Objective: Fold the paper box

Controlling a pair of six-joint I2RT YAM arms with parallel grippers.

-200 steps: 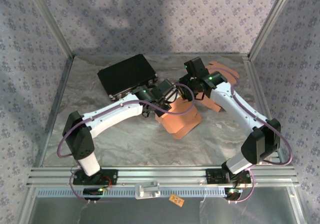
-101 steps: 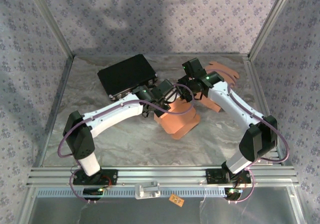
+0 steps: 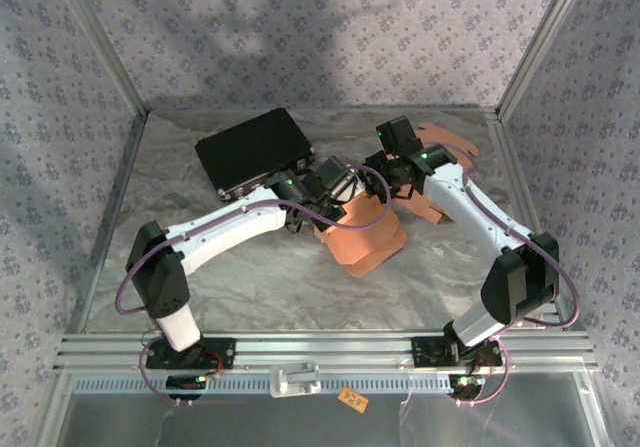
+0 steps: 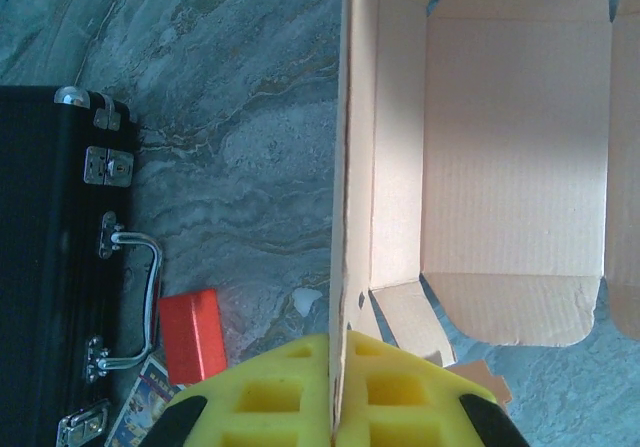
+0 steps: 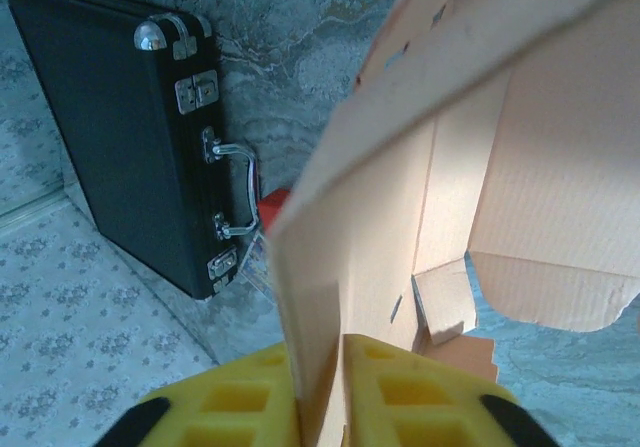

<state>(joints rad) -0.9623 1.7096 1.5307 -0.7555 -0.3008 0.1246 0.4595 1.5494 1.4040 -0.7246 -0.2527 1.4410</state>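
The paper box (image 3: 365, 237) is a tan cardboard blank, partly set up, lying mid-table between the two arms. In the left wrist view its open inside (image 4: 510, 167) faces the camera, and one upright wall runs edge-on down into my left gripper (image 4: 335, 392), whose yellow pads are shut on it. My left gripper (image 3: 328, 199) sits at the box's left side. My right gripper (image 3: 388, 175) is at the box's far edge. In the right wrist view a box wall (image 5: 380, 217) passes between the pads of my right gripper (image 5: 322, 397), which are still closing on it.
A black case (image 3: 254, 151) with metal latches lies at the back left, close to the box, and also shows as the black case (image 4: 45, 267) (image 5: 110, 117) in both wrist views. A small red block (image 4: 192, 333) sits beside it. More tan cardboard pieces (image 3: 452, 143) lie at the back right.
My right gripper's jaws have drawn closer together around the box wall and that arm has shifted slightly right. The left gripper has kept its hold in place.
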